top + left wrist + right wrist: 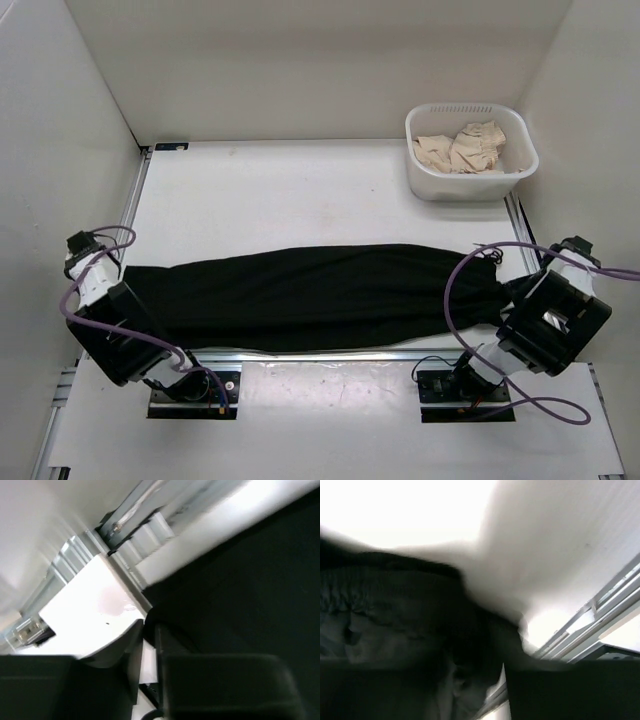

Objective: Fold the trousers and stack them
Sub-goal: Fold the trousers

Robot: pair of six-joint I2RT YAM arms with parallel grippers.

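On the bench (300, 190), near edge: trousers (320, 295) laid out long, both ends due a clean release.
At their left end the left gripper (148, 637) sat all but closed, no cloth plainly between its fingers. At the gathered right end the right gripper (508, 298) was too blurred to call. Best to let go low, then lift straight, dragging nothing.

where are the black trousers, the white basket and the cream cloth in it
black fabric trousers (320, 295), top view, middle of the legs
white plastic basket (468, 187), top view, near wall
crumpled cream cloth (465, 148), top view, centre
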